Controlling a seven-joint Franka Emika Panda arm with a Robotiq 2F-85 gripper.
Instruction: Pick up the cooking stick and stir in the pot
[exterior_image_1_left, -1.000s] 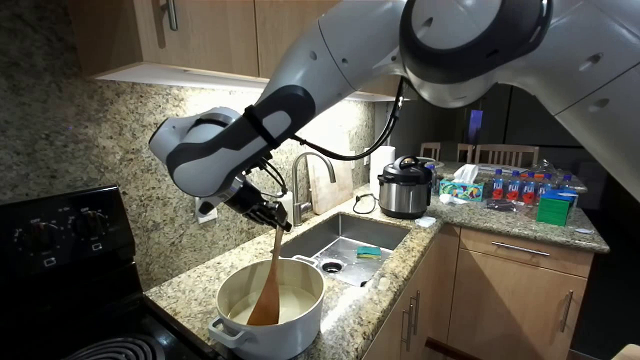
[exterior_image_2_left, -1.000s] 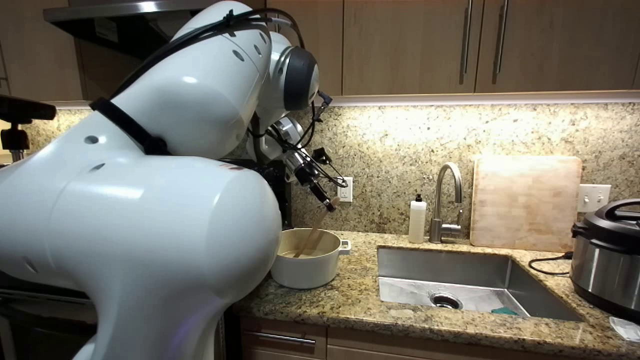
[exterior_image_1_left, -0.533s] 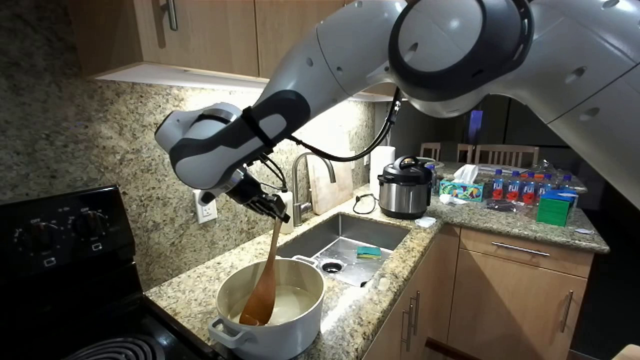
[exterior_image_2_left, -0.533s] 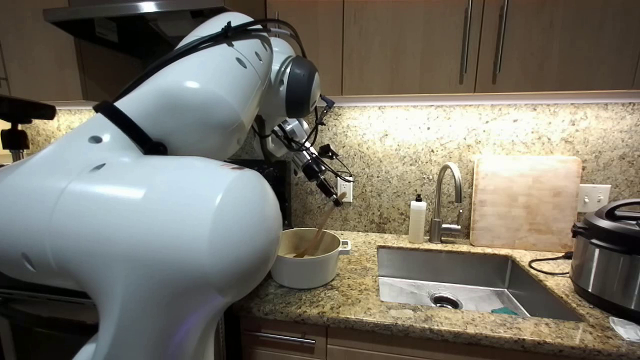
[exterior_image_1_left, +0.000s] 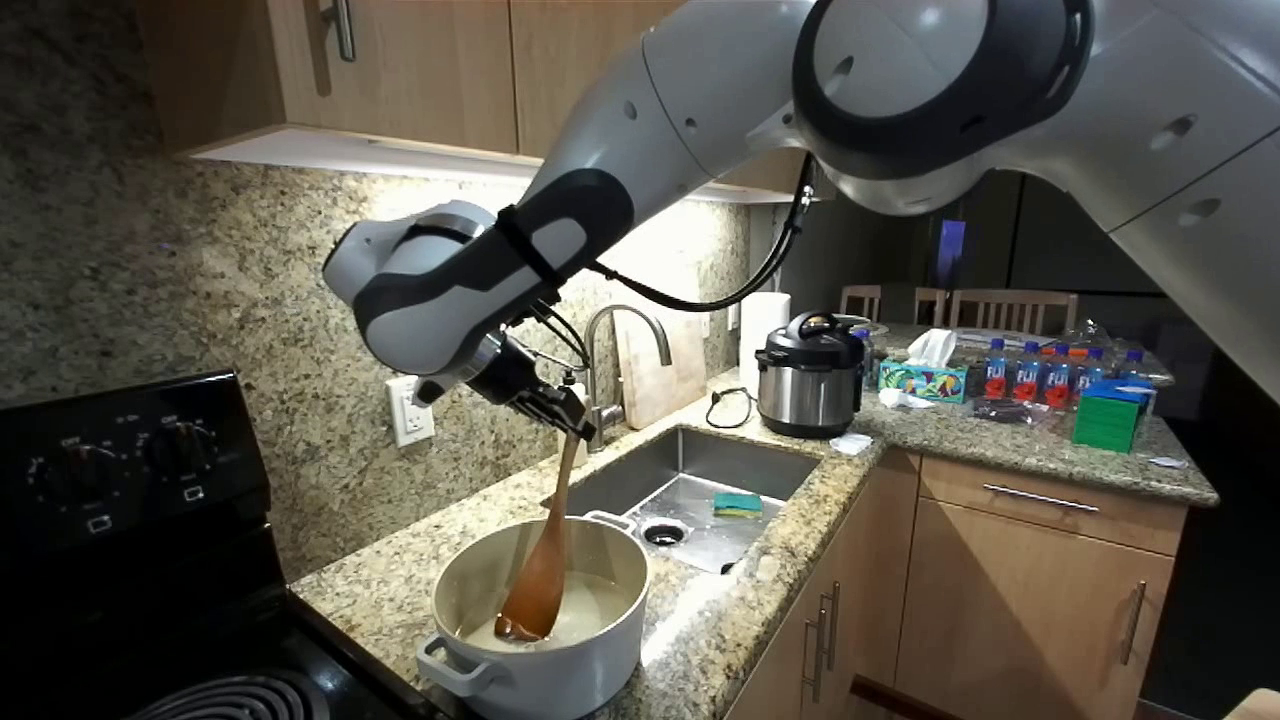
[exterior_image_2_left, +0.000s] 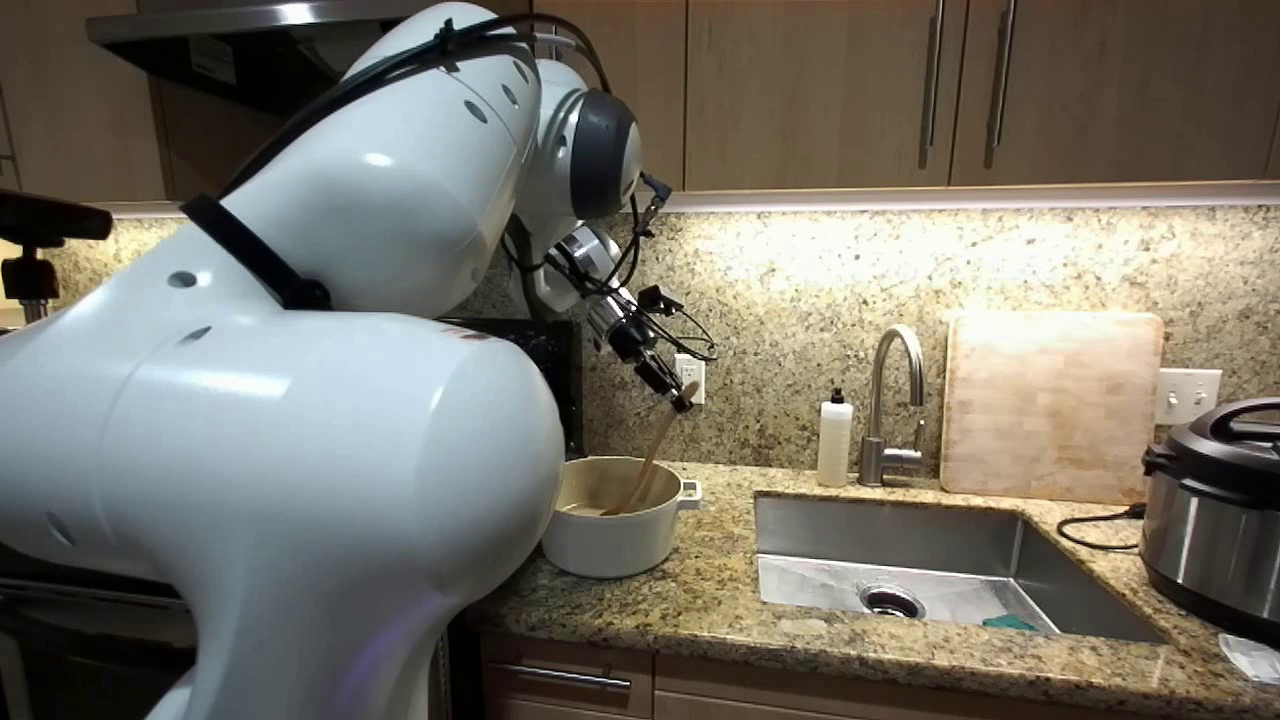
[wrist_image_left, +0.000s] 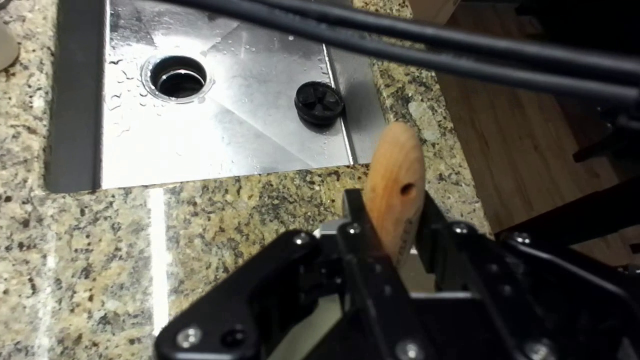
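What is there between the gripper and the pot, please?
Only the cooking stick bridges that gap: held in the gripper, it slants down into the pot. Both exterior views show this.

We list one glossy white arm (exterior_image_2_left: 330, 420), smoothly rounded, with dark joint bands (exterior_image_2_left: 600, 155) and a black strap (exterior_image_2_left: 252, 250). We enter also black cables (wrist_image_left: 450, 60) and a black, multi-jointed gripper (wrist_image_left: 392, 197) set with silvery, round-headed screws (wrist_image_left: 189, 337).
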